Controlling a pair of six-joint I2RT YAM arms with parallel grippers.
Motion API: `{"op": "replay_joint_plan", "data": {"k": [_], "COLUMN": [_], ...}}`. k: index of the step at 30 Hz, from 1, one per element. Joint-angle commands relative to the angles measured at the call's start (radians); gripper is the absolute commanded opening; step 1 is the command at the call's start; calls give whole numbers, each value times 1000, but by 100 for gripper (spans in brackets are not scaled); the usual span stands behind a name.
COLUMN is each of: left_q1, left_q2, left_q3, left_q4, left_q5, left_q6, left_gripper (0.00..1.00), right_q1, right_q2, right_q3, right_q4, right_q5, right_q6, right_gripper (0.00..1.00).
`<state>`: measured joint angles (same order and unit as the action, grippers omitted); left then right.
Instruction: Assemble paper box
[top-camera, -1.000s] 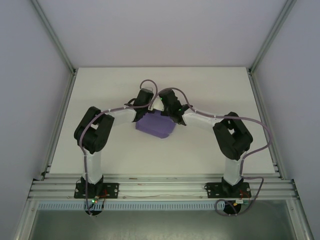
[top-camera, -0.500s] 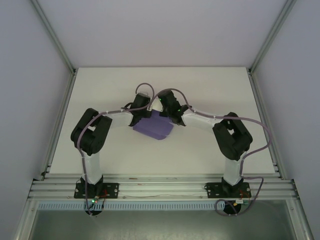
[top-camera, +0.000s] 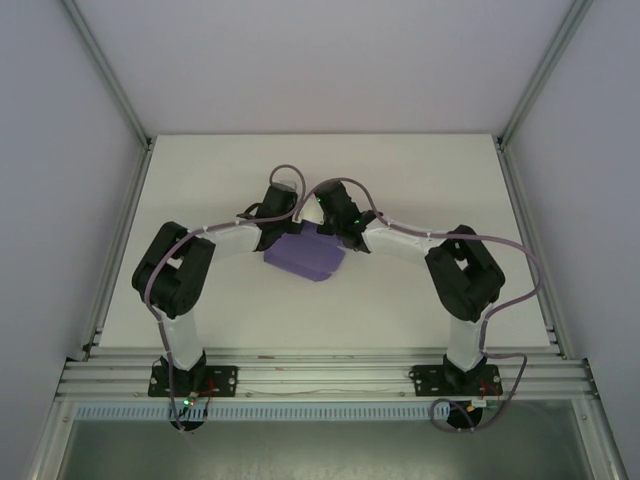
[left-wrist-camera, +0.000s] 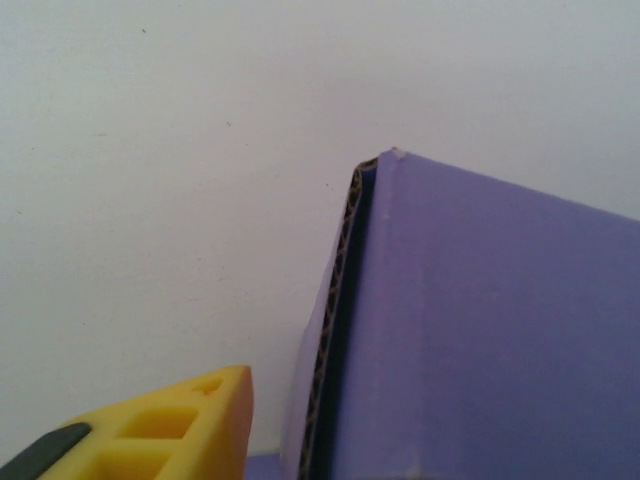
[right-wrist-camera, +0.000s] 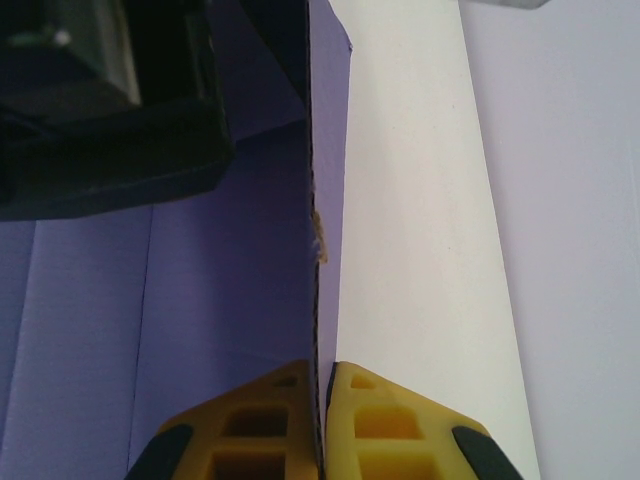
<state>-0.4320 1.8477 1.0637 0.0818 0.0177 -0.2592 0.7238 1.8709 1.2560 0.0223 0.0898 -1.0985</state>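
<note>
Paper box (top-camera: 305, 260) sits mid-table (top-camera: 420, 180), between the two wrists, partly folded: purple walls are up, and the top is not closed as far as the overhead view shows.

Right gripper (right-wrist-camera: 327, 376): both yellow fingers are pressed together on the thin top edge of an upright wall panel (right-wrist-camera: 230, 300), the card sandwiched between them. A small frayed nick (right-wrist-camera: 318, 242) shows on that edge a little beyond the fingertips.

Left gripper (top-camera: 284, 232): at the far-left corner of the box. Its wrist view gives one yellow finger (left-wrist-camera: 170, 430) beside, not touching, a raised panel with a corrugated cut edge (left-wrist-camera: 340, 320). The second finger is out of frame, but the gripper is partly open; whether it is closing cannot be told.

Judged step: the right holds one wall upright while the left lines up on the neighbouring panel to fold or tuck it.

To do it well:
- The right grip should stay firm and low in pull; any tug along the edge risks tearing at the nick.
- The left should meet the panel flat-faced, near its crease, not at the free corner, which would buckle.
- Push towards the held wall so the pinch takes the load and the box does not skid.
- Let the table carry the base; no lifting.
</note>
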Motion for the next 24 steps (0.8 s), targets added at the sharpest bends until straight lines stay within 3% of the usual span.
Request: {"op": "replay_joint_plan", "data": {"k": [1,4,7,8,11,14,16,17,21,24], "left_q1": [8,19,19,19,19,32,55,71,133,146], "left_q2": [-3,9,8,4,-13,-31,-46,-53,-85,-107], "left_q3": [-12,-17,-27,-35,-49,-58,-74,-84,-135,-141], "left_q4": [-7,26,69,85,101,92,102,113,189,208], "left_q5": [-22,-11,-10,-4,16,30,78,110,265,354], "left_q6": [20,35,61,64,66,49,18,1,-66,-72], "left_gripper": [31,7,0,0,0,0,0,0,0,0], "right_q1": [8,8,5,3,-5,-33,-63,-81,-148,-192], "right_q2": [-23,-33,-47,-57,-79,-150,-238,-285,-462,-502], "right_q3": [3,0,3,4,-3,-32,-90,-121,-258,-293], "right_q4": [-95,-112,-119,-119,-96,-63,-17,-2,8,-59], "right_q5": [-26,-60,-85,-89,-88,-110,-146,-183,-279,-369], "right_q6": [15,24,55,62,101,207,334,391,581,687], "right_gripper": [0,2,11,18,50,67,86,100,100,100]}}
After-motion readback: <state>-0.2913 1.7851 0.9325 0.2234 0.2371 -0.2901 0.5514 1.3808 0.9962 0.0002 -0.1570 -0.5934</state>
